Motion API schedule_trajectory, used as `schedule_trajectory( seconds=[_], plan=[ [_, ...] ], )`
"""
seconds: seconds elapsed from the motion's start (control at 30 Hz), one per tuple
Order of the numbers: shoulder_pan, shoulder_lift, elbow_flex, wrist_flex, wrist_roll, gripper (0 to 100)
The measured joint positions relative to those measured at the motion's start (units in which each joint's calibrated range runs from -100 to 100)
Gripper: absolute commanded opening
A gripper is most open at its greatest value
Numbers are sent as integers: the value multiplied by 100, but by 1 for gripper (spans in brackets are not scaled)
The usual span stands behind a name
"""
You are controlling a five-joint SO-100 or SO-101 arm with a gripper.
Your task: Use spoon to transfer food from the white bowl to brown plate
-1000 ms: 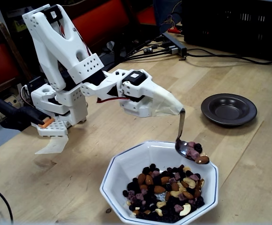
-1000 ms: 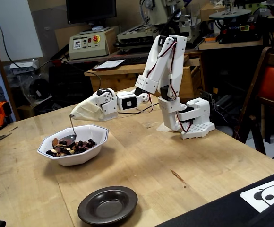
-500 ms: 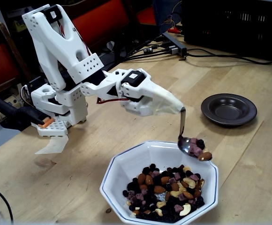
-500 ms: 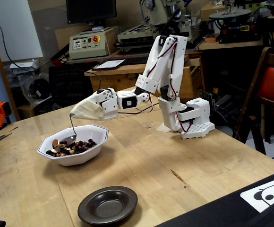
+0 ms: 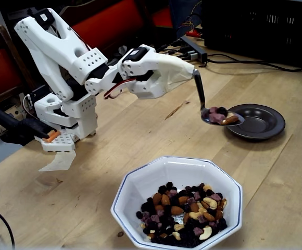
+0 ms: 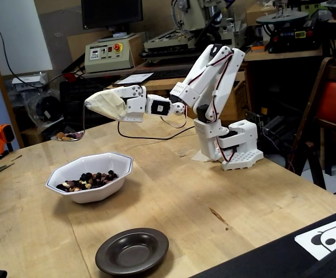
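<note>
My gripper (image 5: 189,73) is wrapped in beige tape and shut on the spoon (image 5: 199,96), whose handle hangs down from it. The spoon's oval end carries food (image 5: 219,115): nuts and dark fruit bits. It hangs in the air, clear of the white bowl (image 5: 140,187), which holds more food (image 5: 187,211). In this fixed view the loaded spoon overlaps the left rim of the brown plate (image 5: 257,121). In the other fixed view the spoon (image 6: 71,136) hangs high behind the white bowl (image 6: 92,191), far from the brown plate (image 6: 132,250), under the gripper (image 6: 92,104).
The arm's white base (image 5: 62,127) stands at the table's left. Cables (image 5: 234,60) and a black crate (image 5: 260,23) lie at the back, red chairs (image 5: 109,21) behind. A printed sheet (image 6: 330,234) sits at the near right corner; benches with machines (image 6: 107,55) stand beyond.
The arm has lifted the loaded spoon up out of the white bowl and swung it away, toward the brown plate in one fixed view. The food stayed on the spoon.
</note>
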Motion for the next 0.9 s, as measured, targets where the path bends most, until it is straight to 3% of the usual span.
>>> schedule_trajectory(
  seconds=[0.4, 0.9],
  plan=[
    [0, -69, 0, 1654, 0, 2],
    [-803, -1125, 0, 1823, -15, 2]
  ],
)
